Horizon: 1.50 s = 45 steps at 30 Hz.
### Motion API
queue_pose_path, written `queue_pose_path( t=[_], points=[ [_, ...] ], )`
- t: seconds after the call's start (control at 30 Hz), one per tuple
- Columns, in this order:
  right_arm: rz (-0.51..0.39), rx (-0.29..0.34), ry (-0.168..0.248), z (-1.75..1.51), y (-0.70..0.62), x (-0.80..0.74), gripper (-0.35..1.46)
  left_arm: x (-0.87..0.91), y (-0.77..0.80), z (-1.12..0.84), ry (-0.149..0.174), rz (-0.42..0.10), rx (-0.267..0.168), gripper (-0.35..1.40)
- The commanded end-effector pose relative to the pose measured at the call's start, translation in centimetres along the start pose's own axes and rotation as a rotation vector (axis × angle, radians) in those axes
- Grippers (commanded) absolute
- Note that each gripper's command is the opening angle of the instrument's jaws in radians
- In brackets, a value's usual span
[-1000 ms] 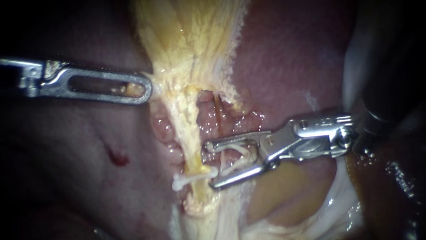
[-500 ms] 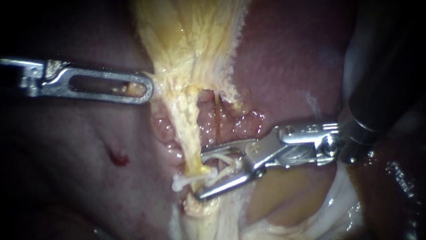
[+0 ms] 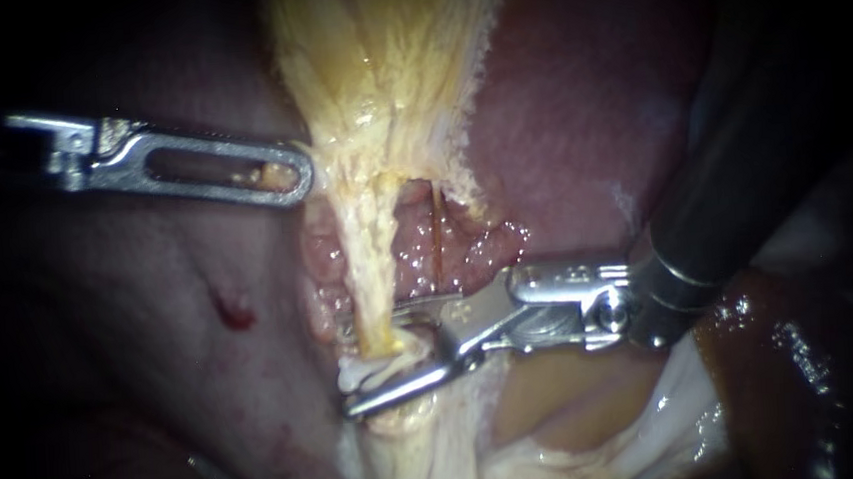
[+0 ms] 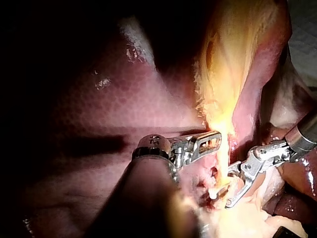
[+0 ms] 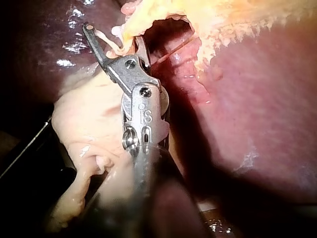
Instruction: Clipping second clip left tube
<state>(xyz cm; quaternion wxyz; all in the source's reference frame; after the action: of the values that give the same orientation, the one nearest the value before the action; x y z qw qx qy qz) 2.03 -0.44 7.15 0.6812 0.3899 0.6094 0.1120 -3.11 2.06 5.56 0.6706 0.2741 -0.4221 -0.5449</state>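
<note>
The left tube is a yellow strand running down from the fanned yellow tissue. A thin reddish right tube lies beside it. My right instrument comes in from the right with its jaws open astride the left tube's lower end, a white clip seated inside them. A white clip sits on the tube right there. My left instrument is shut on the yellow tissue's edge and holds it taut. The left wrist view shows my left instrument above my right instrument. In the right wrist view my right instrument straddles the strand.
Dark red liver lies behind and to the right, and pink tissue with a small blood spot lies to the left. Pale folded tissue and brown fluid lie under the right shaft.
My right instrument has moved left and slightly down, so its open jaws now straddle the left tube by the white clip. My left instrument has barely moved.
</note>
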Motion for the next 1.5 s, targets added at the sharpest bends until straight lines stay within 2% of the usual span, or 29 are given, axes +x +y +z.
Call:
queue_pose_path(
  t=[0.03, 0.47, 0.8, 1.0, 1.13, 1.5],
  points=[
    [-0.001, 0.002, -0.002, 0.01, 0.0, -0.01, 0.5, 0.0, 0.0, 0.0, 0.0, 0.0, 0.0, -0.35],
    [0.004, 0.007, 0.007, 0.02, -0.06, 0.02, 0.5, 0.0, 0.0, 0.0, 0.0, 0.0, 0.0, -0.35],
    [0.004, 0.094, 0.013, 0.08, -0.35, 0.1, 0.5, 0.0, 0.02, -0.01, 0.001, 0.0, 0.001, -0.35],
    [0.011, 0.152, 0.034, 0.16, -0.53, 0.17, 0.5, 0.0, 0.03, -0.01, 0.001, 0.0, 0.001, -0.35],
    [0.01, 0.16, 0.035, 0.2, -0.6, 0.21, 0.5, 0.0, 0.03, -0.01, 0.001, 0.0, 0.001, -0.35],
    [0.01, 0.158, 0.036, 0.18, -0.62, 0.23, 0.49, -0.01, 0.04, -0.01, 0.001, 0.001, 0.002, -0.35]
  ],
)
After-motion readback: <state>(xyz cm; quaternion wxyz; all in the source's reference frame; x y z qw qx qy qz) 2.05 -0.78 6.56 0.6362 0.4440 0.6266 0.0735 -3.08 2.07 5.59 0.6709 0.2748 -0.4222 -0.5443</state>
